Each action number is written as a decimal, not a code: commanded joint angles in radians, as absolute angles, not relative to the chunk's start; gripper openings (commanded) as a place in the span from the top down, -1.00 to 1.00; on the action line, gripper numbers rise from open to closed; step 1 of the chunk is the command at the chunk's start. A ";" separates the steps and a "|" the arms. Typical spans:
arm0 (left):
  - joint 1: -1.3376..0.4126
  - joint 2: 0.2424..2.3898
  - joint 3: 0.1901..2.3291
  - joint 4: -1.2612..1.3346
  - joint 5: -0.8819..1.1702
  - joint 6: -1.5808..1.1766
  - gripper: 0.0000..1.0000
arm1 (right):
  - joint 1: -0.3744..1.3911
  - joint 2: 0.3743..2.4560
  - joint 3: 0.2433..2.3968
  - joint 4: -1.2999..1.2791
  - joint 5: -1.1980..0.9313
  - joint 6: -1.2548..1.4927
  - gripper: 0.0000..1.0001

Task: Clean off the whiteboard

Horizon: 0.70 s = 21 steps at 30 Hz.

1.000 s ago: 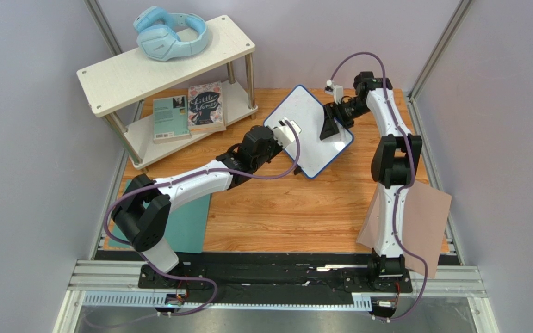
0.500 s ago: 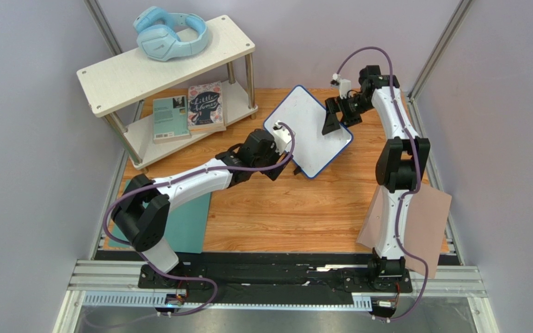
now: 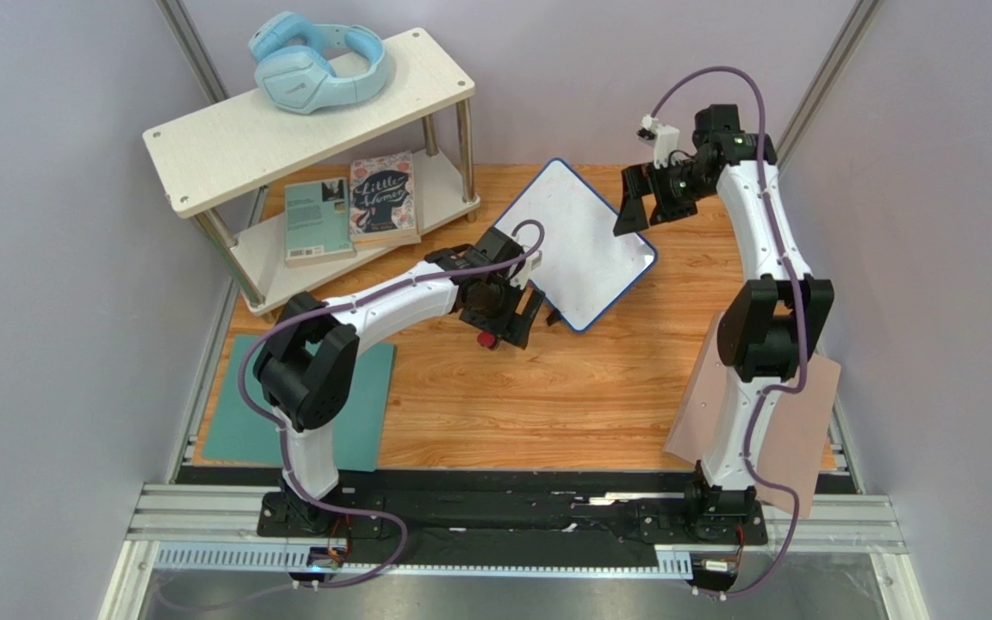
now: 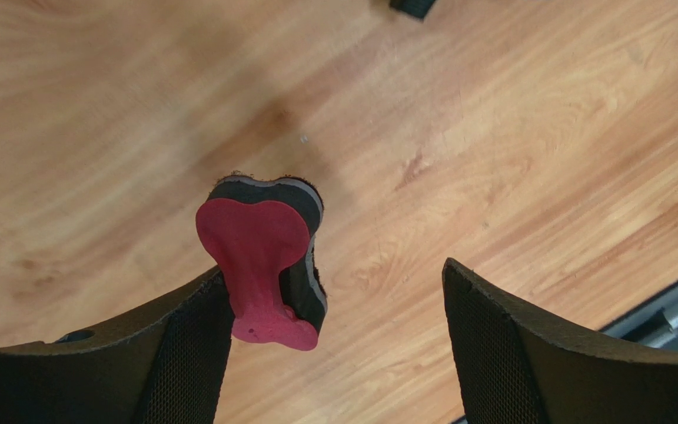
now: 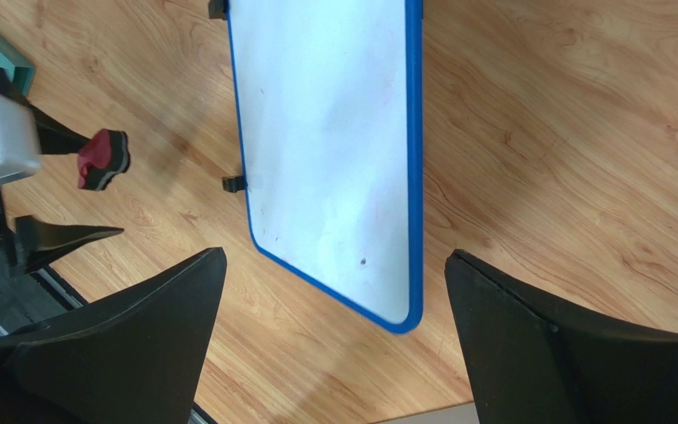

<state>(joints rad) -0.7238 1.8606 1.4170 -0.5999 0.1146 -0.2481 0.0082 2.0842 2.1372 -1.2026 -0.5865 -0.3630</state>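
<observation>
My left hand (image 4: 338, 274) has come off the blue-rimmed white whiteboard (image 5: 325, 150) — released, red block eraser (image 4: 258, 256) alongside — wiping seems finished.

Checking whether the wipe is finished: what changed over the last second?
The left tool pulled off the whiteboard toward the near side, jaws open, red eraser against one finger. The right tool drew back toward the far right, open. The whiteboard stayed put.
</observation>
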 commanded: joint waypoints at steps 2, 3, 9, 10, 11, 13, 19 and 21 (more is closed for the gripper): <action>-0.709 1.868 1.378 -0.686 0.228 -0.373 -0.70 | 0.017 1.858 2.057 -1.120 -0.618 -0.356 -1.00; -0.707 1.864 1.364 -0.674 0.241 -0.382 -0.70 | 0.035 1.808 2.034 -1.114 -0.636 -0.362 -1.00; -0.644 1.770 1.223 -0.437 0.533 -0.468 -0.80 | 0.161 1.755 1.890 -1.091 -0.767 -0.364 -1.00; -0.644 1.741 1.213 -0.419 0.579 -0.457 -0.99 | 0.170 1.770 1.891 -1.095 -0.778 -0.351 -0.97; -0.646 1.726 1.201 -0.394 0.595 -0.446 -0.99 | 0.178 1.787 1.897 -1.098 -0.805 -0.336 -0.94; -0.646 1.668 1.178 -0.358 0.647 -0.407 -0.99 | 0.205 1.856 1.940 -1.111 -0.766 -0.257 -0.77; -0.646 1.487 1.059 -0.198 0.692 -0.399 -0.99 | 0.336 1.982 2.065 -1.177 -0.671 -0.192 -0.54; -0.646 1.429 1.025 -0.132 0.699 -0.413 -0.99 | 0.368 2.008 2.071 -1.169 -0.670 -0.178 -0.52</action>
